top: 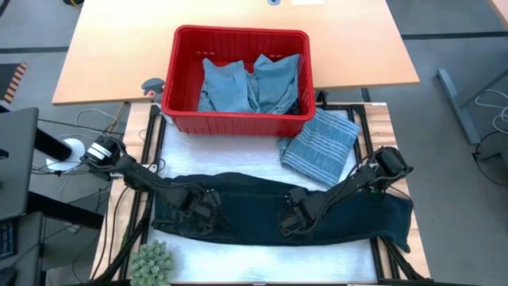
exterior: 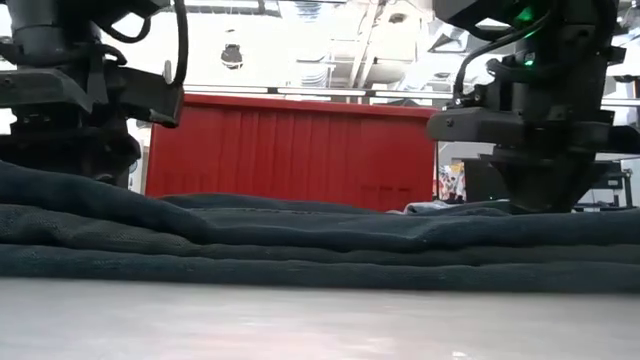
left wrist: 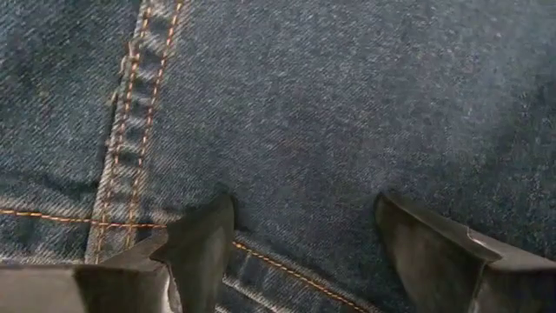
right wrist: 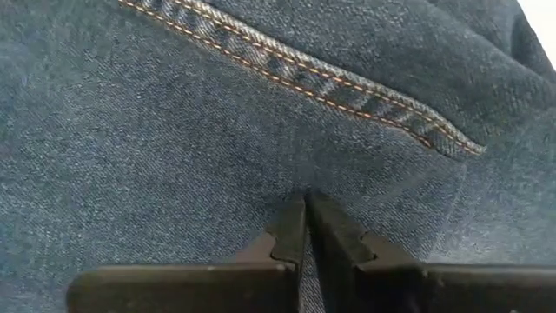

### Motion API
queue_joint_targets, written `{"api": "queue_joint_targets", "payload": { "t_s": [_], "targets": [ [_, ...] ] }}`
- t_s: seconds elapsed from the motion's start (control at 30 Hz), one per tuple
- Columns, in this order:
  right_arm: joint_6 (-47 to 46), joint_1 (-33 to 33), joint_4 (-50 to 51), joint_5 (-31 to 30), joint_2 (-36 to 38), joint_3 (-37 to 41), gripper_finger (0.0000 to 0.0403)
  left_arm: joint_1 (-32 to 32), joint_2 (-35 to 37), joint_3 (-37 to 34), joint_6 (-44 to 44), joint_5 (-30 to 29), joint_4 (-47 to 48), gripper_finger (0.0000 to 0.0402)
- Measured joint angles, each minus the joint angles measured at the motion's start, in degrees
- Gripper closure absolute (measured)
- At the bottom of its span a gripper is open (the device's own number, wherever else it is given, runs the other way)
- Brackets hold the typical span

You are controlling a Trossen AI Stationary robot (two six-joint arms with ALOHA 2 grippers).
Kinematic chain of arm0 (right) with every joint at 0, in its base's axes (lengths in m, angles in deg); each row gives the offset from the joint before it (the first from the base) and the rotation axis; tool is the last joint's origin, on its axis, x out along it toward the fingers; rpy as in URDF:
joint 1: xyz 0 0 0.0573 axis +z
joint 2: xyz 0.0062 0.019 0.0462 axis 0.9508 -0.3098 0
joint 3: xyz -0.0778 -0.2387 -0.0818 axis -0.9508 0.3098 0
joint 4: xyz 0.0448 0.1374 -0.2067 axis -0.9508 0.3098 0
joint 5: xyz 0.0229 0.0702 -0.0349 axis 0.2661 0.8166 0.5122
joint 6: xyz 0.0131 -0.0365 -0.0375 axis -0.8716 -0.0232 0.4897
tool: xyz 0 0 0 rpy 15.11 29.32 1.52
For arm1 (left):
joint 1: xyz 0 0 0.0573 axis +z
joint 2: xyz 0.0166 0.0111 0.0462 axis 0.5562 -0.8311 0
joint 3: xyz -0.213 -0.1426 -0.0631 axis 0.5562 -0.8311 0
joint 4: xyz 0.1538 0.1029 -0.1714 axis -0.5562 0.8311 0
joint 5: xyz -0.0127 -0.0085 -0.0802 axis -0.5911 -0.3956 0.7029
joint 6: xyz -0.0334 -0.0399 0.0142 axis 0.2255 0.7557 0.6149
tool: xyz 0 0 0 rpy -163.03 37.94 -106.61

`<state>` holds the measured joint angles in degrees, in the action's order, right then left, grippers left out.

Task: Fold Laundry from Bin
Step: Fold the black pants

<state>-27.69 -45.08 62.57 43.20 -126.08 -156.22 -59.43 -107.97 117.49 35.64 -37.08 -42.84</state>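
The jeans (top: 262, 208), dark denim, lie spread flat across the near part of the table (top: 238, 258), from about 8 o'clock to 4 o'clock of the high view, w/ both arms down on them. The left gripper (top: 208, 213) sits on the jeans at approx. 7 o'clock; in the left wrist view its fingers (left wrist: 204, 243) stand wide apart, tips on the denim just beside an orange-stitched seam (left wrist: 130, 130), nothing between them but flat cloth. The right gripper (top: 290, 221) is on the jeans near 5 o'clock, close to the table centre; in the right wrist view its fingers (right wrist: 291, 230) are pressed together, and I cannot tell if a pinch of denim is caught between them; a stitched seam (right wrist: 330, 83) runs just beyond the tips. The bin (top: 238, 121), red, stands at 12 o'clock, at the far edge of the mat, apart from the jeans. Inside it lie two light blue garments (top: 250, 83), crumpled, side by side. A striped grey-blue cloth (top: 321, 147), folded, lies at approx. 2 o'clock, touching the bin's near right corner and reaching to the jeans' far edge. A small green plant (top: 152, 262) stands at the near left corner, just beside the jeans. In the low view the jeans (exterior: 320, 240) make low flat layers in front of the bin (exterior: 290, 150).
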Motion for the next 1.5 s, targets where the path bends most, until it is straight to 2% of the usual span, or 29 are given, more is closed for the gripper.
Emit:
{"api": "queue_joint_targets", "payload": {
  "t_s": [0.1,0.23,0.3,0.37,0.53,0.7,0.83,1.03,1.27,1.5],
  "targets": [
    [3.64,0.38,0.85,0.12,1.41,-0.96,0.0358,-0.25,-0.25,0.0,0.03,-0.17,0.25,0.0127],
    [8.1,2.15,4.19,-1.14,8.56,-3.98,0.0358,-0.25,2.39,-0.6,0.07,-0.19,1.24,0.0127],
    [9.3,3.97,7.31,0.27,11.99,-4.28,0.0356,-0.25,3.91,-0.81,0.33,-0.14,3.12,0.0127],
    [11.61,6.57,11.12,3.17,14.61,-4.17,0.0348,-0.27,4.71,-0.88,0.37,-0.14,4.2,0.0127],
    [24.17,11.6,18.04,15.94,21.09,-4.19,0.03,-0.25,4.86,-0.83,-1.16,0.71,6.64,0.0127],
    [33.59,15.12,22.69,20.98,24.61,-4.19,0.0235,-0.22,4.97,-0.76,-2.55,2.81,9.69,0.0127],
    [32.5,18.39,28.35,21.02,24.78,-4.19,0.0197,-0.25,4.99,-0.79,-2.53,3.15,10.84,0.0127],
    [35.21,24.11,28.91,21.0,22.71,-4.19,0.0158,-0.25,4.99,-0.81,-2.24,3.14,10.81,0.0127],
    [35.86,29.98,29.02,20.89,17.46,-4.19,0.0147,-0.27,4.99,-0.85,-1.01,3.12,10.64,0.0127],
    [37.32,31.69,29.26,20.8,11.78,-4.19,0.0147,-0.22,4.99,-0.86,-0.9,3.73,10.55,0.0127]
  ]
}}
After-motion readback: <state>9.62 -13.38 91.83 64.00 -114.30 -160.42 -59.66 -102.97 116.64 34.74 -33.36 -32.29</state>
